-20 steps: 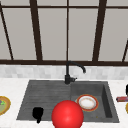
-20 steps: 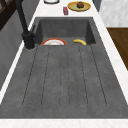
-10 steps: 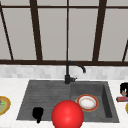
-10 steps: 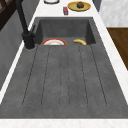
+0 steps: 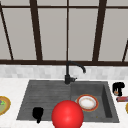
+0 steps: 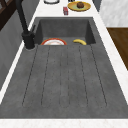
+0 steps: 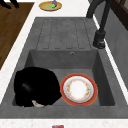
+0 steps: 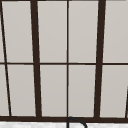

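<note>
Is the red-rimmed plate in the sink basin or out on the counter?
In the basin. The red-rimmed plate lies flat on the bottom of the sink, right of the faucet in the front view, apparently empty.

Colours at the grey sink (image 5: 30,100)

The ball (image 5: 67,115) is red, the plate (image 5: 87,102) white with orange-red rim, the banana (image 6: 79,42) yellow, the tap (image 5: 69,72) black, the bench (image 5: 10,85) white, both hands black.

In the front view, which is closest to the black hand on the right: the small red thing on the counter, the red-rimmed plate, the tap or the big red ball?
Measured from the right hand in the front view:
1. Small red thing, just below it on the right counter.
2. Red-rimmed plate, in the basin to its left.
3. Tap, at the sink's back edge, middle.
4. Red ball, front of the sink, lower left.
</note>
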Available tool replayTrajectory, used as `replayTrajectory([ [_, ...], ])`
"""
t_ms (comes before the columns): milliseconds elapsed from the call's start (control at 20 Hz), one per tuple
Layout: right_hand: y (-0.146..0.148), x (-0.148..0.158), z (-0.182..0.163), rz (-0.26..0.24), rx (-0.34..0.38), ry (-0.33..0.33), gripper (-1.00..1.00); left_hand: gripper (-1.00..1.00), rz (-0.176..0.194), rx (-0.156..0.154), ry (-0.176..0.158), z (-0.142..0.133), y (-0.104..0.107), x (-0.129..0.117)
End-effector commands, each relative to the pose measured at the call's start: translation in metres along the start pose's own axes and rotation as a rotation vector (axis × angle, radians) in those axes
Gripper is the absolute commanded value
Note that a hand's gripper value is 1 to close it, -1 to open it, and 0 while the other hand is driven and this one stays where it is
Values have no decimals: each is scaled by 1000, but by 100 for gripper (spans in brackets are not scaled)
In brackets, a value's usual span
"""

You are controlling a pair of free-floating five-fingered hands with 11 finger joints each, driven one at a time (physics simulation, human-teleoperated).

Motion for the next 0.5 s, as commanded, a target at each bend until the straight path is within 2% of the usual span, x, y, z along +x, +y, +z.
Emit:
replayTrajectory([
  [0,-1,20,-16,-26,-4,34,100,0,0,0,0,0,0,0],
  [200,-1,49,-31,0,0,3,100,0,0,0,0,0,0,0],
  [450,0,85,-46,8,-8,10,100,0,0,0,0,0,0,0],
])
